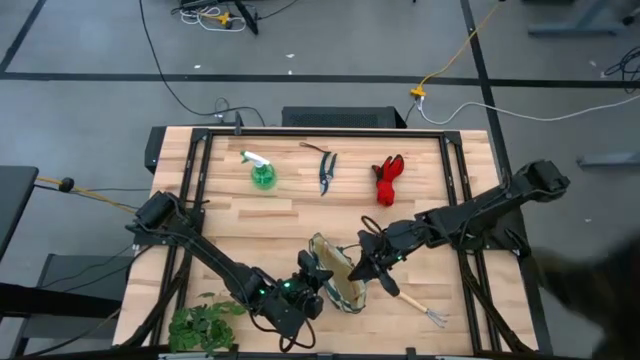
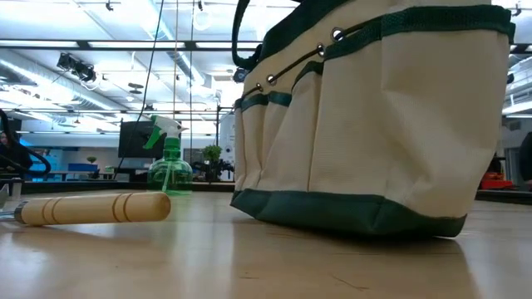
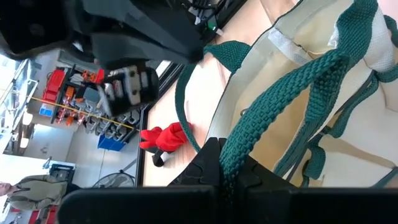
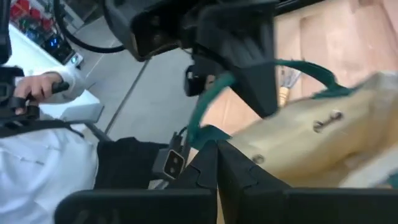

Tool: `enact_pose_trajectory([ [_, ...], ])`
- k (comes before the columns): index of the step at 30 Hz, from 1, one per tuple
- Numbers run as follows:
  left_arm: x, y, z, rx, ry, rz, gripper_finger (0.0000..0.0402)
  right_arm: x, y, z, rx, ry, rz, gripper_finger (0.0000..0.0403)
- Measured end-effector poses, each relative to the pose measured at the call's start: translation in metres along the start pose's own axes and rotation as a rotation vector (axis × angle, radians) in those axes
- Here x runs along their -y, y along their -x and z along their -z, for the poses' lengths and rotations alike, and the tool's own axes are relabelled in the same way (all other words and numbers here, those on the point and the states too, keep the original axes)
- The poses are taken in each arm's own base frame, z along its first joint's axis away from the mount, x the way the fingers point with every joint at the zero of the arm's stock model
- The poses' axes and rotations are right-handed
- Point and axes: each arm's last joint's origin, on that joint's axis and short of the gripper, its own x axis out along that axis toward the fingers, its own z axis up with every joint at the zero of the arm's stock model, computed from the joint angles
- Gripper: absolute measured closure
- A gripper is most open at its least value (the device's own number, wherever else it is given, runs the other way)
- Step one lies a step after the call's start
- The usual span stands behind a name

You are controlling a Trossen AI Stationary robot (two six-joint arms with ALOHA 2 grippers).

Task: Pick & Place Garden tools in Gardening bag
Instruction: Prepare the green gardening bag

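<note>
**Both Grippers at the Gardening Bag**

High view: The gardening bag stood on the counter, near its front edge. The left gripper sat against the bag's left side, and the right gripper against its right side. One hand rake lay just right of the bag, partly under the right arm. The spray bottle, the pruning shears and the red gloves lay in a row well behind the bag. The leafy plant bunch lay well left of the bag, at the front edge.

Low view: The bag stood upright, close and large. A wooden handle lay on the counter left of the bag, with the spray bottle standing farther back.

Left wrist view: The left gripper was fully closed, clamping the bag's green woven loop handle. The red gloves showed beyond the bag's rim.

Right wrist view: The right gripper's fingers were pressed together against the bag's cream outer panel; whether they pinched the fabric could not be told. A person in a white sleeve sat beyond the counter.
</note>
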Motion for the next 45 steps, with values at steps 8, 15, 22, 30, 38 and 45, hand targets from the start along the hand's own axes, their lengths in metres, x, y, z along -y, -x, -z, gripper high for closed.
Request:
enact_pose_trajectory([
  [8, 0.0, 0.0, 0.0, 0.001, 0.001, 0.002, 0.0399, -0.002, -0.005, -0.011, -0.143, -0.063, 0.143, 0.0376],
  [15, 0.0, 0.0, 0.0, 0.001, 0.0, 0.002, 0.0399, -0.003, -0.006, -0.015, -0.224, -0.186, 0.203, 0.0323],
  [22, 0.0, 0.0, 0.0, 0.001, 0.0, 0.002, 0.0399, -0.001, -0.005, -0.012, -0.248, -0.272, 0.247, 0.0257],
  [30, 0.0, 0.0, 0.0, 0.001, 0.0, 0.002, 0.0399, 0.0, -0.005, -0.011, -0.251, -0.285, 0.27, 0.0219],
  [38, 0.0, 0.0, 0.0, 0.001, 0.0, 0.002, 0.0399, 0.009, -0.005, -0.008, -0.275, -0.301, 0.337, 0.0218],
  [45, 0.0, 0.0, 0.0, 0.001, -0.005, 0.002, 0.0399, 0.017, -0.017, -0.001, -0.305, -0.322, 0.375, 0.0217],
])
